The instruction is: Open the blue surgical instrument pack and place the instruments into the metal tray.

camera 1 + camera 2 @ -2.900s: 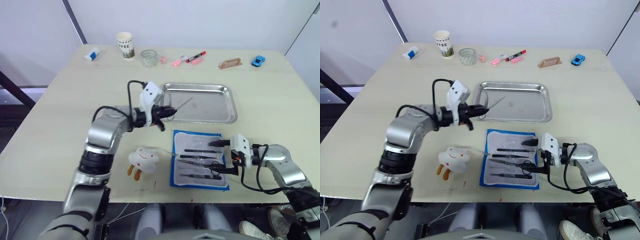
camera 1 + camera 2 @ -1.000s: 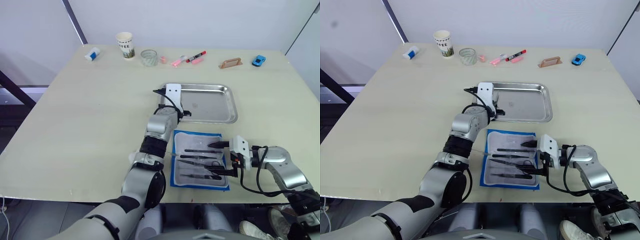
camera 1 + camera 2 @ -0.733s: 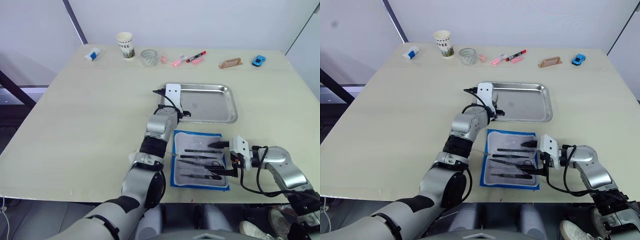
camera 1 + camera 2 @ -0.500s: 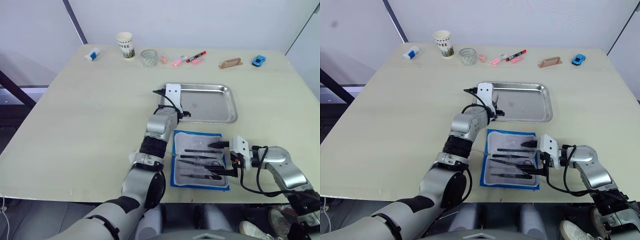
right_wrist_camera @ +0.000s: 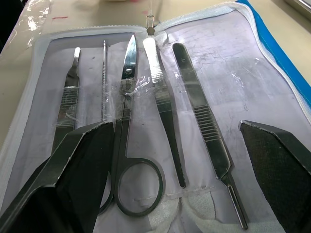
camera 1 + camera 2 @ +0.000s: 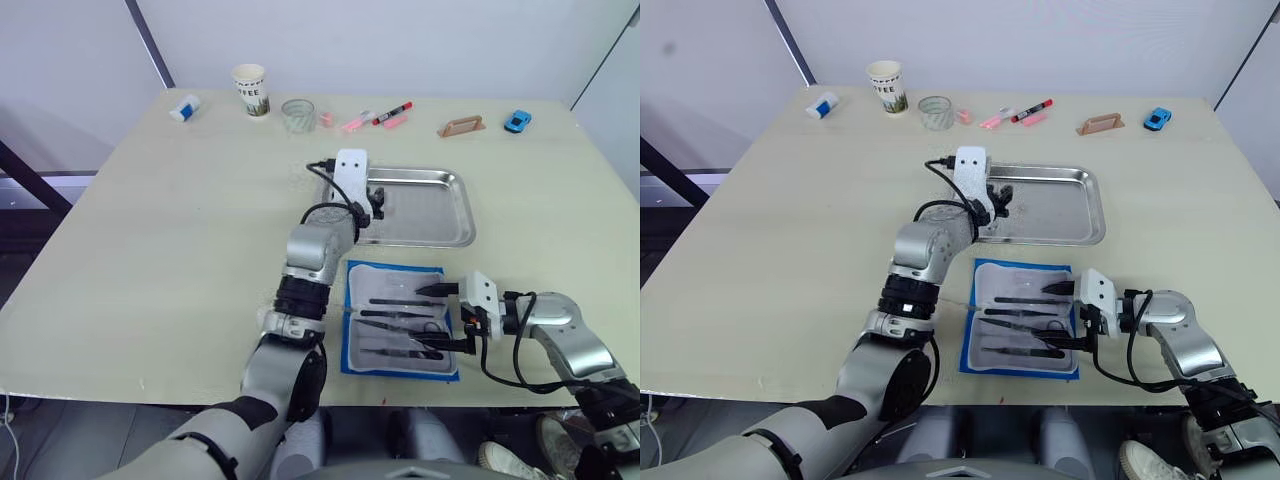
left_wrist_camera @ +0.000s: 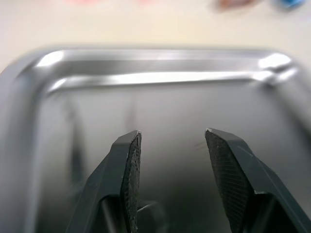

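Note:
The blue surgical instrument pack [image 6: 398, 281] lies open near the table's front edge, its whitish lining up. Several slim instruments [image 6: 393, 323] rest in its clear pockets, among them scissors [image 5: 127, 145] and a scalpel handle [image 5: 201, 124]. My right gripper [image 6: 440, 316] stands open at the pack's right side, one finger on either side of the tools' ends, holding nothing. Just beyond the pack sits the metal tray [image 6: 440, 174]. My left gripper [image 6: 377, 203] hovers over the tray's left part, open and empty, with the tray floor [image 7: 170, 107] between its fingers [image 7: 130, 160].
Along the far edge stand a paper cup [image 6: 249, 90], a small glass [image 6: 297, 114], pink and red markers [image 6: 376, 118], a brown holder [image 6: 461, 126], a blue toy car [image 6: 516, 121] and a white-and-blue object [image 6: 183, 107]. Bare tabletop spreads to the left.
About three seconds ago my left gripper held a thin tool at the tray's left edge. It is now open and empty, and has moved farther over the tray. The right gripper has not moved.

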{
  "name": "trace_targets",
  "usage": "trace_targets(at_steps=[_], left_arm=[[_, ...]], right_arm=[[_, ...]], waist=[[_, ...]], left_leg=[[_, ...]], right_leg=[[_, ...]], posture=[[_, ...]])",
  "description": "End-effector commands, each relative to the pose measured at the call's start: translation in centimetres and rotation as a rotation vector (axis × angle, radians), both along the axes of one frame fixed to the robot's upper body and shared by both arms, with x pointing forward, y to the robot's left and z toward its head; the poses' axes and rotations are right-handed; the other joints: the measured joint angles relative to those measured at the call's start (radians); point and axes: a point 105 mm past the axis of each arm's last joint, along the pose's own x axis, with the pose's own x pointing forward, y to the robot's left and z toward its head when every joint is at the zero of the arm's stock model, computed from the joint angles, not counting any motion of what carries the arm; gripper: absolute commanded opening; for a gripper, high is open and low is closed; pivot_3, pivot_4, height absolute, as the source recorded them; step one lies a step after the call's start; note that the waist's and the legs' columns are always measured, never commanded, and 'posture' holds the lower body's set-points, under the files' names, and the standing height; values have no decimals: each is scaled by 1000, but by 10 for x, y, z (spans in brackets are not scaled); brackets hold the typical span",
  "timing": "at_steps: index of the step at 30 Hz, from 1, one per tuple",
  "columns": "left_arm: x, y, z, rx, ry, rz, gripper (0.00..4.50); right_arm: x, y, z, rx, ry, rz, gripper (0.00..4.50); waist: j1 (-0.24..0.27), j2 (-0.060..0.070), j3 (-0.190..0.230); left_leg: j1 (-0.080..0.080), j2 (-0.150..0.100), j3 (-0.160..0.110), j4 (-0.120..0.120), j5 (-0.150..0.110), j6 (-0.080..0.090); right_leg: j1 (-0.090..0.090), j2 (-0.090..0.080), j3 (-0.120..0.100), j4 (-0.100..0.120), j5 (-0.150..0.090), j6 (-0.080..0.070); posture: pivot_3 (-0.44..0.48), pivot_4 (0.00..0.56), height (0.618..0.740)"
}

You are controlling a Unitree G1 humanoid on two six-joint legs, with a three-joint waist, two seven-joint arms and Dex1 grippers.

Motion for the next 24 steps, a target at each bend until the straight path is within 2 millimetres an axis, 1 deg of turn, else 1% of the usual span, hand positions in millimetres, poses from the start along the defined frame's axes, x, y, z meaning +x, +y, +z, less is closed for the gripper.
trace_targets(at_steps=[1, 2, 3, 5, 8, 11, 15, 17, 18, 19, 20, 21, 22, 24], left_arm=[[-23, -10, 36, -59, -150, -259, 2220], [-30, -7, 41, -86, -171, -337, 2220], [-34, -2, 44, -77, -199, -385, 2220], [-39, 5, 43, -66, -213, -449, 2220], [-63, 16, 35, -36, -189, -659, 2220], [-89, 35, 26, -16, -150, -836, 2220], [-109, 67, 12, 29, -84, -908, 2220], [-116, 81, 9, 25, -56, -918, 2220], [-122, 88, 6, 31, -41, -926, 2747], [-125, 93, 3, 39, -30, -931, 3005], [-129, 99, 0, 48, -19, -929, 3488], [-132, 106, -3, 62, -10, -923, 3873], [-134, 112, -5, 73, -1, -912, 4468], [-139, 127, -11, 100, 26, -904, 4468]], right_arm=[[-9, -12, -23, -86, 88, -16, 4500], [-9, -12, -23, -85, 87, -16, 4500], [-9, -12, -23, -85, 86, -17, 4500], [-8, -11, -23, -84, 84, -17, 4500], [-8, -11, -23, -81, 82, -19, 4500], [-8, -12, -24, -81, 81, -24, 4500], [-10, -14, -24, -82, 81, -31, 4500], [-11, -16, -24, -83, 83, -35, 4500], [-12, -16, -24, -84, 83, -36, 4500], [-12, -17, -24, -84, 84, -37, 4500], [-13, -17, -24, -85, 84, -38, 4500], [-13, -18, -25, -85, 84, -38, 4500], [-13, -18, -24, -86, 85, -39, 4500], [-13, -19, -24, -87, 85, -41, 4500]], waist=[[0, 1, 0], [0, 1, 0], [0, 1, 0], [1, 1, 0], [1, 1, 0], [1, 1, 0], [0, 1, 0], [1, 2, 0], [3, 2, 0], [4, 1, 0], [4, 1, 0], [5, 1, 0], [5, 2, 0], [5, 1, 0]], left_leg=[[0, 0, 0, 0, 0, 0], [0, 0, 0, 0, 0, 0], [0, 0, 0, 0, 0, 0], [0, 0, 0, 0, 0, 0], [0, 0, 0, 0, 0, 0], [0, 0, 0, 0, 0, 0], [0, 0, -1, 0, -1, 2], [0, 0, 0, 0, -2, 4], [0, 0, 0, 0, -3, 4], [0, 0, -1, 0, -3, 5], [0, 0, -1, 0, -3, 5], [0, 0, -1, 0, -3, 5], [0, 0, -1, 0, -3, 5], [0, 0, -1, 0, -3, 5]], right_leg=[[0, 0, 0, 0, 0, 0], [0, 0, 0, 0, 0, 0], [0, 0, 0, 0, 0, 0], [0, 0, 0, 0, 0, 0], [0, 0, 0, 0, 0, 0], [0, 0, 0, 0, 0, 0], [0, 0, 0, 0, 0, 0], [0, 0, 0, 0, 0, 0], [0, 0, 0, 0, -1, 0], [0, 0, 0, 0, -1, 0], [0, 0, 0, 0, -1, 0], [0, 0, 0, 0, -1, 0], [0, 0, 0, 0, -1, 0], [0, 0, 0, 0, -1, 0]], posture=[[0, 150, 740], [0, 150, 740], [0, 150, 740], [0, 150, 740], [0, 150, 740], [0, 150, 740], [0, 150, 740], [0, 150, 740], [0, 150, 740], [0, 150, 740], [0, 150, 740], [0, 150, 740], [0, 150, 740], [0, 150, 740]])
